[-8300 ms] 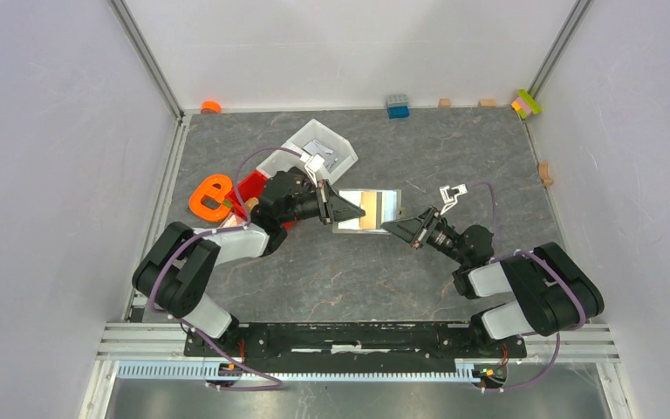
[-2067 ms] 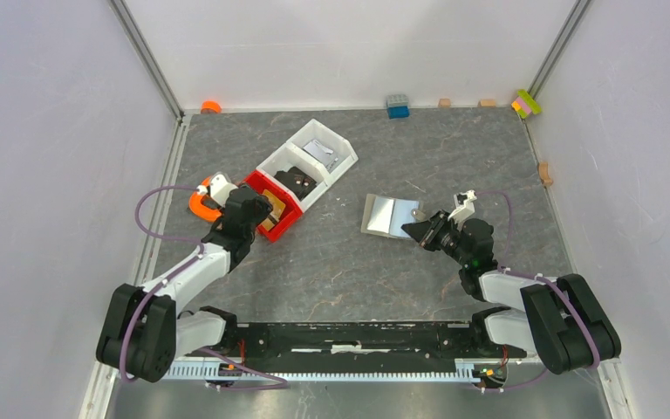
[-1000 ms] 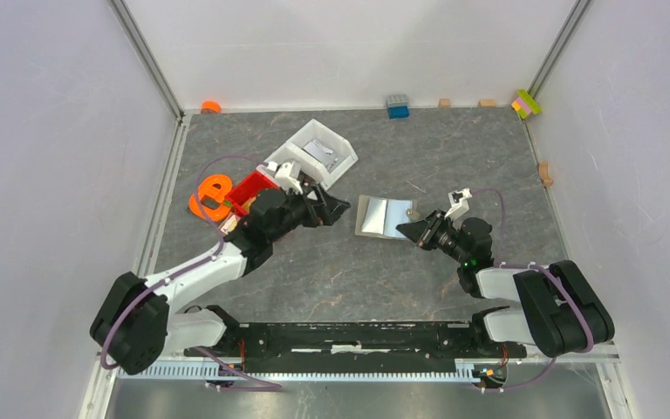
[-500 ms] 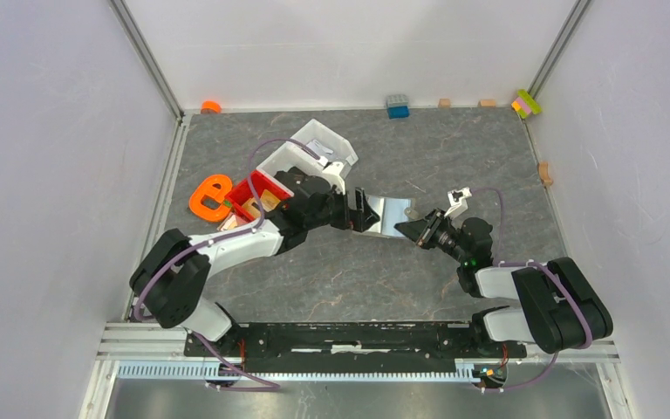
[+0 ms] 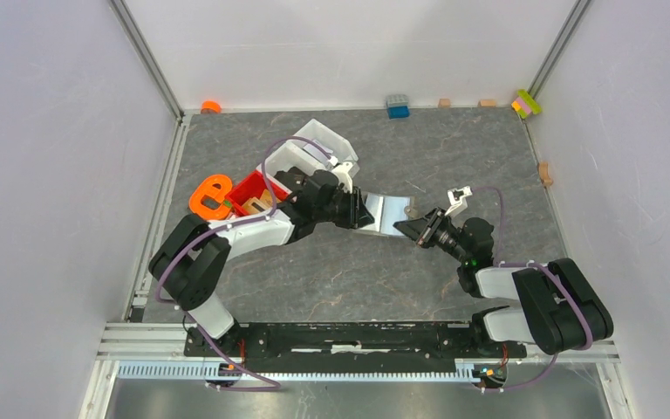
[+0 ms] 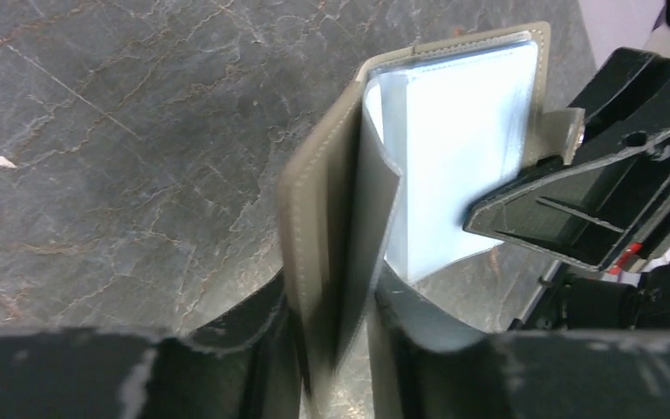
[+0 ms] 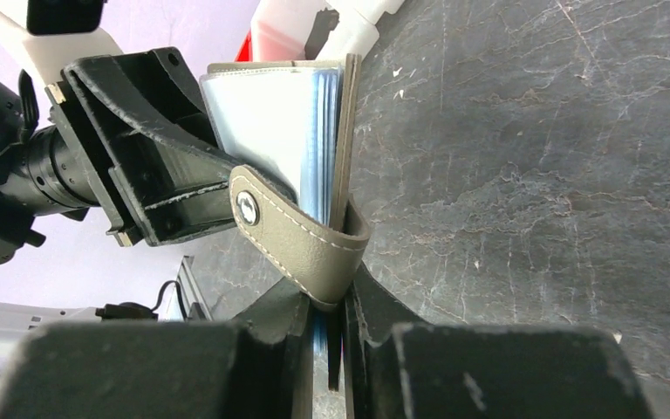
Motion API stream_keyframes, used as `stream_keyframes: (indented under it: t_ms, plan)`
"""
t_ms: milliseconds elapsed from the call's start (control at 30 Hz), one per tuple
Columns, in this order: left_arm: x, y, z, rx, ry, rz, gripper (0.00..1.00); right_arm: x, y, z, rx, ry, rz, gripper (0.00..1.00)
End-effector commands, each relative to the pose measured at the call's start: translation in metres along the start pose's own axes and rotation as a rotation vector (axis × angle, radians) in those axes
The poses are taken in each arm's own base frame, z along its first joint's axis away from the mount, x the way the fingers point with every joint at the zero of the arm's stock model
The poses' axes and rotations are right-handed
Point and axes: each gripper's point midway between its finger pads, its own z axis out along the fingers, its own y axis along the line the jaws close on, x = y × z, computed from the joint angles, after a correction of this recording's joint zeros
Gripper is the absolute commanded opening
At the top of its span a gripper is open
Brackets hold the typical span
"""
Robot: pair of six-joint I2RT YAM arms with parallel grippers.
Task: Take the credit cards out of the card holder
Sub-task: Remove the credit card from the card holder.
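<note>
Taupe bifold card holder (image 5: 391,214) is held at one end: right gripper (image 7: 330,301) clamps its strap-side flap, left gripper (image 6: 336,301) is closing on the opposite flap. Pale blue plastic sleeves (image 6: 454,157) run lengthwise toward the right gripper.

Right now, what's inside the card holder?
A pale blue plastic sleeve lies flat in the open card holder. The right wrist view shows more layered edges stacked behind it. The card count, and whatever sits in the flap the left claw is closing on, are covered.

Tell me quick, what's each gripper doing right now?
Left gripper: still closing on the card holder.
Right gripper: closed on the card holder.
</note>
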Motion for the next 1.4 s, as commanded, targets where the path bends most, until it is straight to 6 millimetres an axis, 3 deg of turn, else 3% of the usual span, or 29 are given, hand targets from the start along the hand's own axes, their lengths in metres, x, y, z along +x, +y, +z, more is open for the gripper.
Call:
stream_keyframes:
  t_ms: [0,67,200,267,333,667,1000,1367]
  plan:
    - [-0.023,-0.018,-0.011,0.078,-0.081,0.013,0.23,-0.017,0.029,0.005,-0.115,-0.036,-0.050,0.11]
    - [-0.025,-0.015,-0.014,0.062,-0.099,0.007,0.10,-0.018,0.030,0.005,-0.119,-0.037,-0.054,0.16]
    - [-0.033,-0.015,-0.024,0.067,-0.143,-0.001,0.06,-0.018,0.024,0.004,-0.080,-0.041,-0.070,0.44]
    - [-0.034,-0.017,-0.028,0.076,-0.153,-0.005,0.05,-0.020,0.021,0.003,-0.059,-0.049,-0.095,0.48]
    - [-0.036,-0.019,-0.031,0.084,-0.164,-0.006,0.05,-0.023,0.018,0.002,-0.034,-0.062,-0.115,0.47]
    - [-0.038,-0.028,-0.034,0.143,-0.167,-0.004,0.05,-0.026,0.024,0.003,-0.054,-0.065,-0.141,0.24]
    - [-0.036,-0.056,-0.037,0.301,-0.144,0.013,0.06,-0.023,0.024,0.007,-0.064,-0.040,-0.128,0.22]
    - [-0.030,-0.061,-0.030,0.346,-0.097,0.001,0.07,-0.017,0.041,0.014,-0.128,-0.006,-0.166,0.23]
